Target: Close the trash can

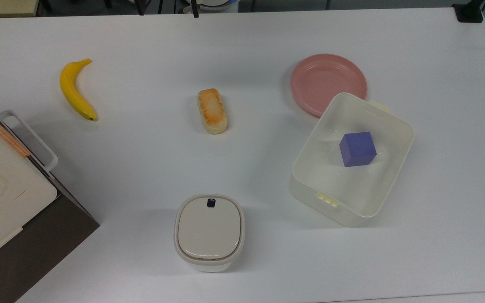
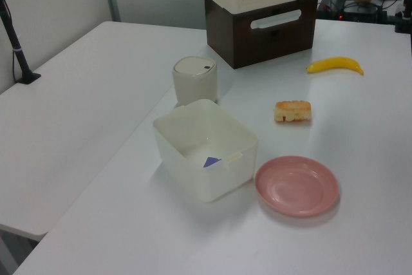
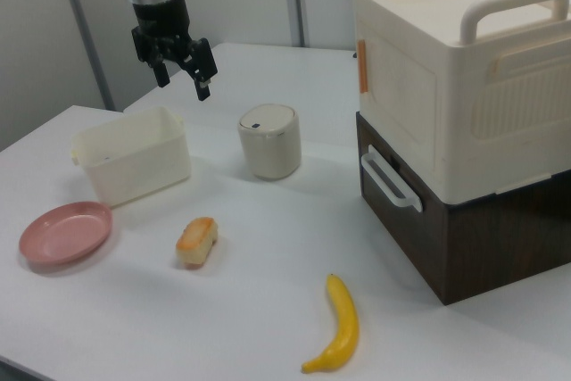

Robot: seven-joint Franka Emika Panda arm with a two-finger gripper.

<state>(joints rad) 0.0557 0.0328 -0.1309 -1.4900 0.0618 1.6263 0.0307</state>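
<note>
Toward the lower middle of the top view, the trash can [image 1: 209, 232] is sitting on the white table [image 1: 242, 38] with its beige lid [image 1: 209, 227] lying flat inside the rim and the small dark button [image 1: 211, 203] facing the frame's top. Judging by that flush lid, the closing step is looking finished, so nothing more than keeping clear of the bin seems called for. A bread roll [image 1: 212, 110] is lying above it, a banana [image 1: 75, 90] at the upper left, and at the right a translucent container [image 1: 394, 168] is holding a purple cube [image 1: 357, 149] beside a pink plate [image 1: 322, 75].

Upper centre of the left view, the trash can is standing just behind the container, its lid level.

Upper left of the right view, the gripper [image 3: 182, 70] is hanging high above the table, fingers [image 3: 203, 65] spread and holding nothing, up and left of the trash can at the frame's centre. A cream box [image 3: 455, 69] is resting on a brown cabinet [image 3: 473, 229] at the right.
</note>
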